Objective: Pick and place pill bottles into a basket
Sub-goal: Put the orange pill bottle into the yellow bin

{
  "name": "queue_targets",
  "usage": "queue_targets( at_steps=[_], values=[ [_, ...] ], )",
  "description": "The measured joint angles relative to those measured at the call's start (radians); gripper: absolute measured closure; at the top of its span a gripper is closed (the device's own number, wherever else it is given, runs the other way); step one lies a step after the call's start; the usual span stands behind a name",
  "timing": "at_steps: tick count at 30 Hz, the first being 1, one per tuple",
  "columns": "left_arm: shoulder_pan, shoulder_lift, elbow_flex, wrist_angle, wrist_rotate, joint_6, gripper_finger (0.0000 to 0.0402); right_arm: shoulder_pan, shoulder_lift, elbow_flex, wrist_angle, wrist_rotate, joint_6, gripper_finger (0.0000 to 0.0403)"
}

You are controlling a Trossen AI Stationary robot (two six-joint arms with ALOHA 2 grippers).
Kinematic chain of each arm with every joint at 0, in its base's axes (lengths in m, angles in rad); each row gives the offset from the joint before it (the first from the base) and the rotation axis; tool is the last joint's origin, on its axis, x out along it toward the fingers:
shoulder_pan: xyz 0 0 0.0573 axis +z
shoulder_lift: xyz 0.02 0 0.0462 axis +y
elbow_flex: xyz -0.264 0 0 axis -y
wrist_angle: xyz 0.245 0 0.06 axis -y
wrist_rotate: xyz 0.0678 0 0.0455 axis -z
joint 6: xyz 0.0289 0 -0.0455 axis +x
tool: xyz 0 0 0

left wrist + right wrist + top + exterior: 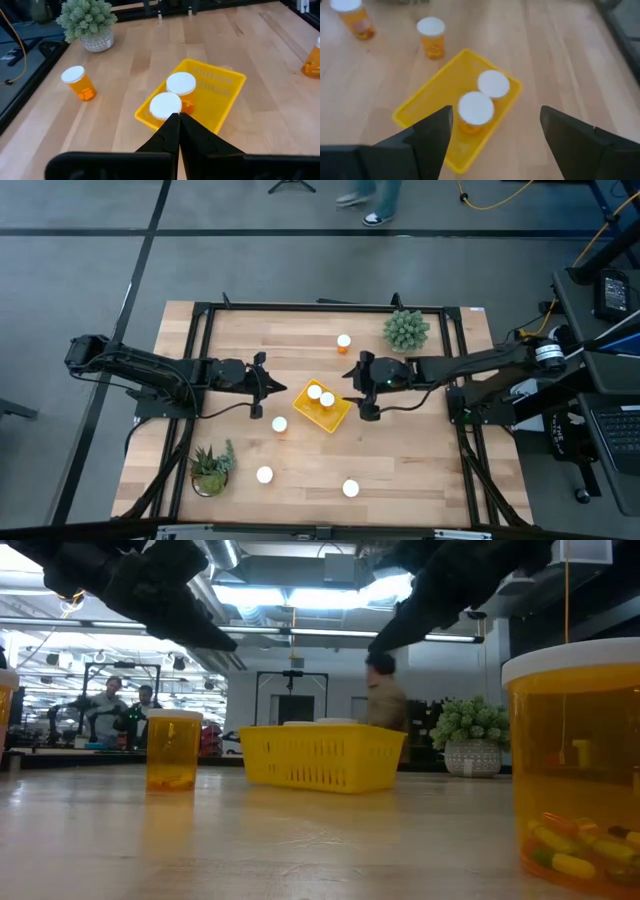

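With two bottles [320, 395] already standing in the basket [337, 418], my right gripper [364, 388] hovers wide open beside it; my left gripper [257, 387], fingers together, waits opposite. Light, stiff, probably slick bottles: I'd grip below the cap.

text: none legible | labels: none | signs: none

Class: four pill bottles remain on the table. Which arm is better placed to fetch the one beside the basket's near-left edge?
Probably the left. The left gripper, jaws closed and empty, sits nearest that bottle. The right gripper, jaws open, is across the basket, which already holds two bottles.
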Motion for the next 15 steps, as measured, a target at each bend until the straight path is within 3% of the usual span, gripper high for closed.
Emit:
queue_targets(
  at_steps=[5,15],
  values=[
    [0.000,0.000,0.000,-0.002,0.001,0.002,0.0394,-0.003,-0.057,-0.119,0.050,0.079,0.051,0.0116],
    [0.000,0.000,0.000,-0.012,0.001,0.017,0.0394,-0.063,-0.122,-0.420,0.510,0.126,0.080,0.0129]
  ],
)
